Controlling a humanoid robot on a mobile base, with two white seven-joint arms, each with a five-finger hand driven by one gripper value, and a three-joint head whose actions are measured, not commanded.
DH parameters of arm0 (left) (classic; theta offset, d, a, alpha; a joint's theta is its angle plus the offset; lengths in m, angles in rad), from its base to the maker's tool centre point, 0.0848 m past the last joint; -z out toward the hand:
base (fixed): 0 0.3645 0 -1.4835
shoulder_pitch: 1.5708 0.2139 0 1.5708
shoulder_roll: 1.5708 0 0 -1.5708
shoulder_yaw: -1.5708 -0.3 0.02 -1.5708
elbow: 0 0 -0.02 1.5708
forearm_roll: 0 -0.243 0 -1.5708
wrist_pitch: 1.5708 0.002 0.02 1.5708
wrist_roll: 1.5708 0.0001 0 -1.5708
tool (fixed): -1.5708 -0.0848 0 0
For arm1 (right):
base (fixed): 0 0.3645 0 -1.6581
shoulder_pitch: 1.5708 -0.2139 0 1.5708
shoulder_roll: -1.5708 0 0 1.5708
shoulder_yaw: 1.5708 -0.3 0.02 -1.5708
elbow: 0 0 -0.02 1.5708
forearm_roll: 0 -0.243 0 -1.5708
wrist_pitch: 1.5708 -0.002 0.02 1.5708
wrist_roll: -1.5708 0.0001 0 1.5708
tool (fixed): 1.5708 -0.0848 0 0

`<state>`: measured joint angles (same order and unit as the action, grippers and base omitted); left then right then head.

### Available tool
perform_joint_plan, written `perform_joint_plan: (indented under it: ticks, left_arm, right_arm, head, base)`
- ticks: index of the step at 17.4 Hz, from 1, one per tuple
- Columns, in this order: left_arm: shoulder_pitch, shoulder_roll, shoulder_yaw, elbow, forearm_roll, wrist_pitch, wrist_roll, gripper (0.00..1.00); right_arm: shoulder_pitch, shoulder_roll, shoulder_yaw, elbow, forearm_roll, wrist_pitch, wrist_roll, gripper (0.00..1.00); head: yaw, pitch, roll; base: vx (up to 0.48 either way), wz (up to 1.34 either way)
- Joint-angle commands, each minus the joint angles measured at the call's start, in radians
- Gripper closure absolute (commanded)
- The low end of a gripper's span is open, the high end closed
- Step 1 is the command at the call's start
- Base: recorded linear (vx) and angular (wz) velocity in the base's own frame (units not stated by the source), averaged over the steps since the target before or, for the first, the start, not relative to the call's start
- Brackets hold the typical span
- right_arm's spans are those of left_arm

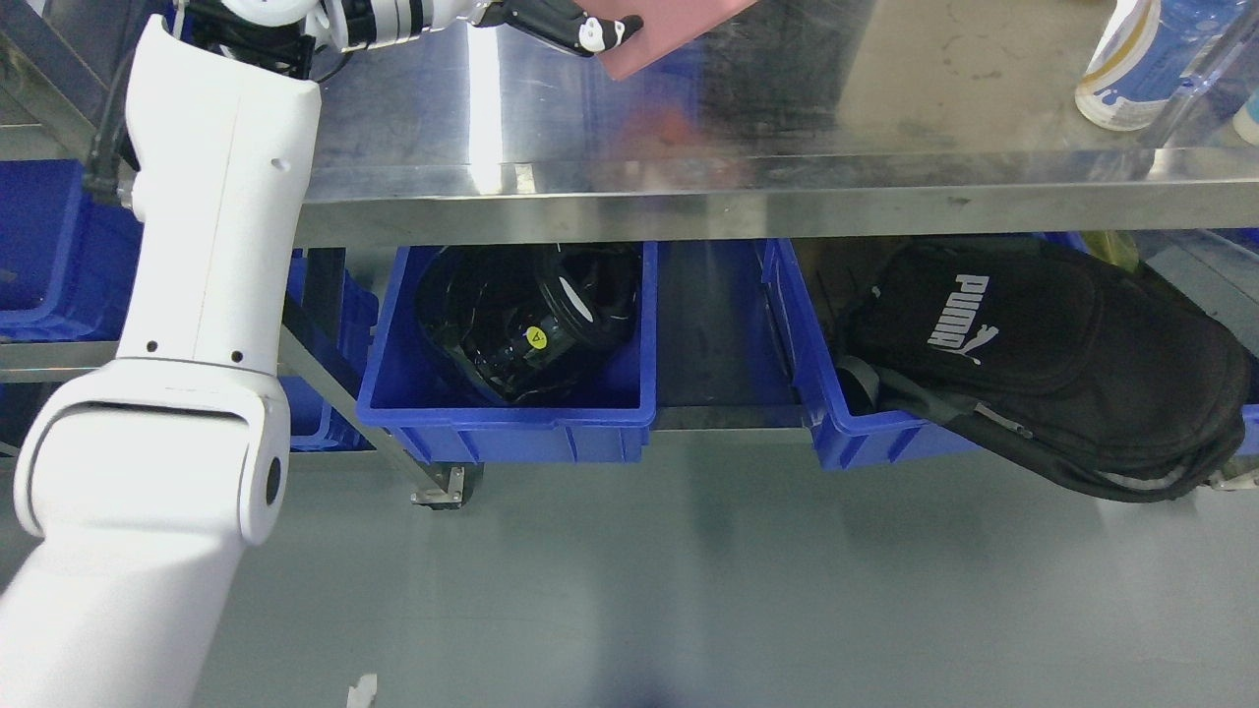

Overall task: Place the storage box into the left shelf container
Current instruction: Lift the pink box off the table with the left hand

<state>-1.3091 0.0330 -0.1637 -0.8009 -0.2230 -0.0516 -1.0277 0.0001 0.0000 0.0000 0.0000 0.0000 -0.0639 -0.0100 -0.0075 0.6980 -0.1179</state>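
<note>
At the top of the frame, left of centre, the left hand [566,27] has its dark fingers closed on the edge of a pink box [669,29], held over the steel table [689,147]. The white left arm rises along the left side of the frame. Below the table, a blue bin [511,423] at centre holds a black helmet [526,320], and a second bin [856,433] to the right holds a black bag [1043,364]; a bottle [1121,69] stands at upper right.

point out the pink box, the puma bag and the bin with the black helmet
pink box [661,39], head view, on its lower corner beside the left hand
puma bag [1043,364], head view, on its black front panel
blue bin [511,425], head view, on its front wall below the helmet
</note>
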Motion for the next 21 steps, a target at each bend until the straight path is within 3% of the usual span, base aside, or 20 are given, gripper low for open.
perform_joint_plan:
  ticks: [1, 4, 8, 12, 17, 21]
  left_arm:
    - [0.125, -0.016, 0.283, -0.237, 0.092, -0.054, 0.02, 1.0]
    - [0.218, -0.016, 0.299, -0.328, 0.227, -0.155, 0.125, 0.99]
    - [0.39, -0.016, 0.289, -0.512, 0.312, -0.229, 0.168, 0.99]
    - [0.539, -0.016, 0.135, -0.681, 0.361, -0.307, 0.464, 0.99]
    - [0.694, -0.016, -0.207, -0.765, 0.361, -0.427, 0.877, 0.99]
    - [0.766, -0.016, -0.261, -0.808, 0.363, -0.474, 0.937, 1.0]
  right_arm:
    - [-0.006, -0.017, -0.003, -0.017, -0.002, -0.001, -0.002, 0.0]
    - [-0.006, -0.017, -0.003, -0.017, -0.002, -0.001, -0.004, 0.0]
    - [-0.006, -0.017, -0.003, -0.017, -0.002, -0.001, -0.004, 0.0]
    - [-0.006, -0.017, -0.003, -0.017, -0.002, -0.001, -0.004, 0.0]
    - [-0.008, -0.017, -0.003, -0.017, -0.002, -0.001, -0.004, 0.0]
    - [-0.006, -0.017, -0.003, -0.017, -0.002, -0.001, -0.004, 0.0]
  head:
    - [0.0, 0.0, 0.0]
    - [0.0, 0.0, 0.0]
    - [0.0, 0.0, 0.0]
    - [0.0, 0.0, 0.0]
    - [0.0, 0.0, 0.0]
    - [0.0, 0.0, 0.0]
  base:
    - [0.0, 0.0]
    - [0.0, 0.0]
    - [0.0, 0.0]
    - [0.0, 0.0]
    - [0.0, 0.0]
    - [0.004, 0.03]
